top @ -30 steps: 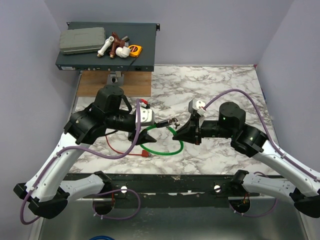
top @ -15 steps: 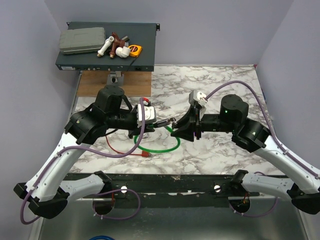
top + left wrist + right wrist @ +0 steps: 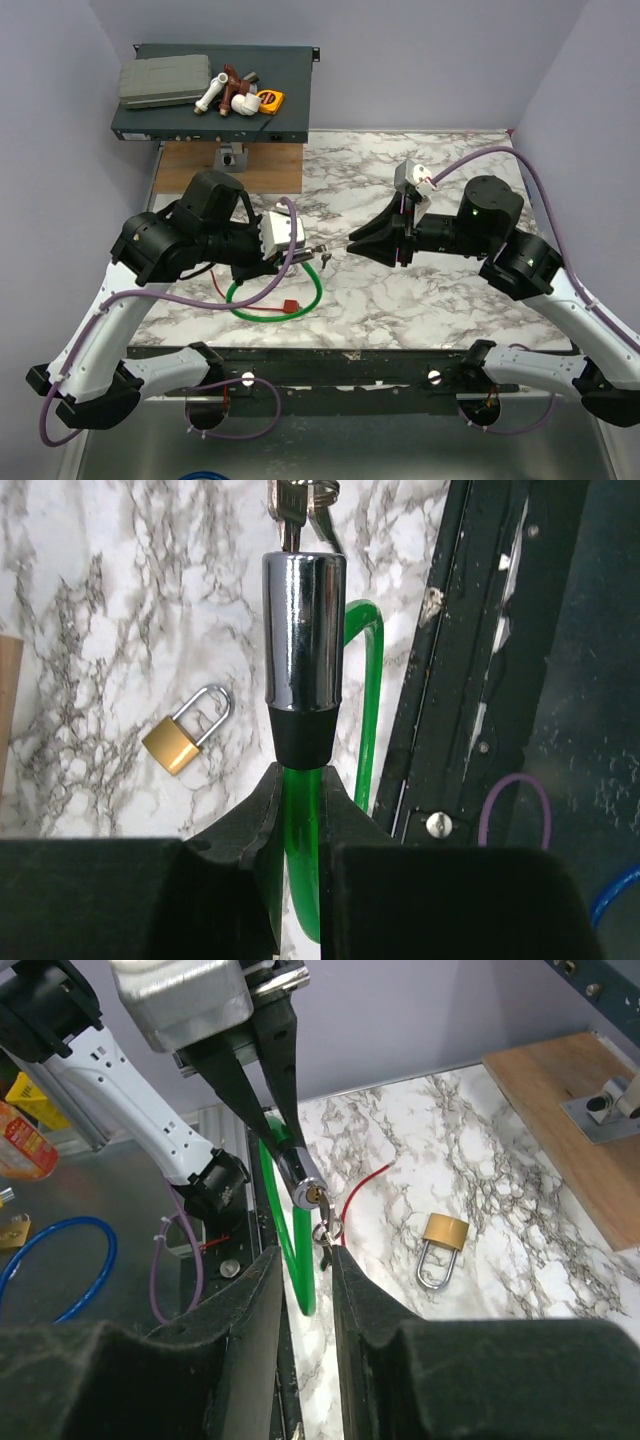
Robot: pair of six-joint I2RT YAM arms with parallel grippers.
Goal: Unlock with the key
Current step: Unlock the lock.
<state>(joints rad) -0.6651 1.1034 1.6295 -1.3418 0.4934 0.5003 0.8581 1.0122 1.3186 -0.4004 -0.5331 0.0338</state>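
My left gripper (image 3: 300, 802) is shut on the green cable (image 3: 300, 840) of a cable lock, just behind its chrome cylinder (image 3: 303, 630). The key (image 3: 293, 508) sticks in the cylinder's far end, with a ring and a second key hanging from it. In the top view the cylinder (image 3: 308, 250) and key (image 3: 325, 254) are held above the marble table, pointing right. My right gripper (image 3: 352, 243) stands open a short way right of the key, apart from it. In the right wrist view the key (image 3: 325, 1228) hangs just past my right gripper (image 3: 305, 1252), nothing between the fingers.
A small brass padlock (image 3: 185, 735) lies on the marble table (image 3: 440, 170) below the left arm. The green cable loop (image 3: 275, 300) hangs from my left gripper, and a red wire (image 3: 285, 310) lies near the table's front edge. A wooden board (image 3: 232, 165) and a black box (image 3: 215, 100) with loose parts sit at back left.
My left gripper shut on the green cable and carried the lock left. My right gripper let go of the key, opened and rose.
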